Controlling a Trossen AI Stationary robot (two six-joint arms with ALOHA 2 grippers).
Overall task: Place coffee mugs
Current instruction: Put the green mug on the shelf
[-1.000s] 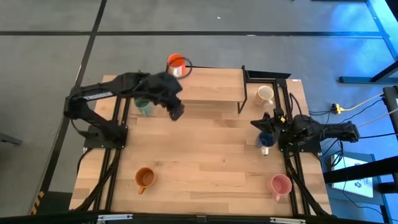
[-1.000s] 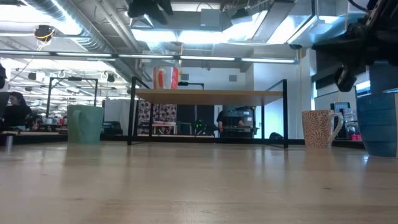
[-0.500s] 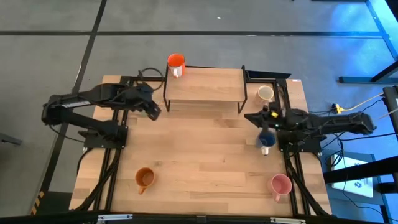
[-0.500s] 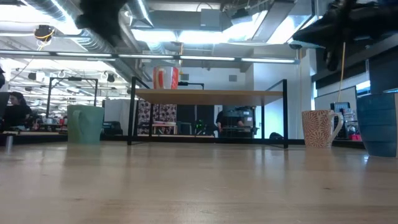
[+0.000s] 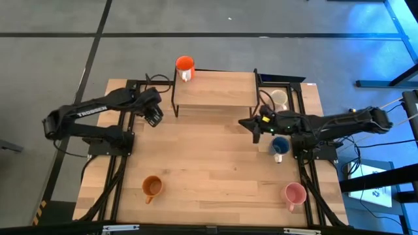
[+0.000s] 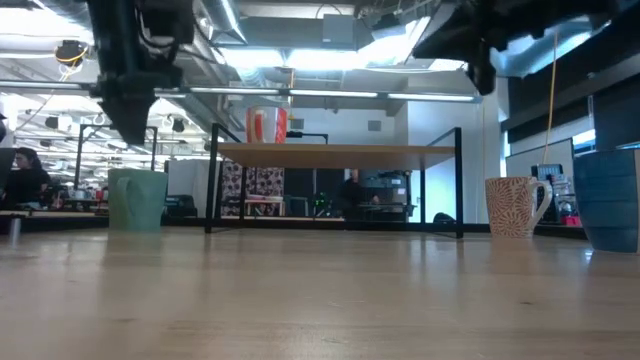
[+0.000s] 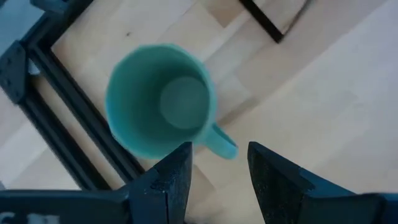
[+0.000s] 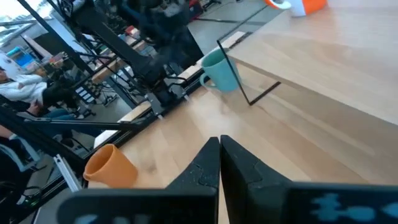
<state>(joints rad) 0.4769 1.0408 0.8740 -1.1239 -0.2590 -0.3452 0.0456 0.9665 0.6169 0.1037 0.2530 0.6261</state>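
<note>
The green mug (image 7: 160,99) stands upright on the table near the far left corner, just left of a raised wooden shelf (image 5: 214,89). My left gripper (image 7: 217,163) hovers open right above it, at the handle (image 7: 221,140) side; the low view shows it (image 6: 131,112) clear of the green mug (image 6: 138,200). The red-orange mug (image 5: 185,65) stands on the shelf's far left corner. The cream-white mug (image 5: 279,98), dark blue mug (image 5: 279,145), pink mug (image 5: 294,194) and orange mug (image 5: 151,187) stand on the table. My right gripper (image 5: 252,125) is shut and empty, in the air before the shelf's right end.
The shelf rests on thin black legs (image 6: 213,180) with open space beneath it. The cream-white mug sits beside its right end, the dark blue and pink mugs along the right edge, the orange mug near the near left corner. Bare wood (image 5: 209,163) fills the table's middle.
My left gripper has swung from the shelf's front toward the table's left and come down over the green mug, staying open. My right gripper has risen from beside the dark blue mug and reached toward the table's middle. No mug has moved.
</note>
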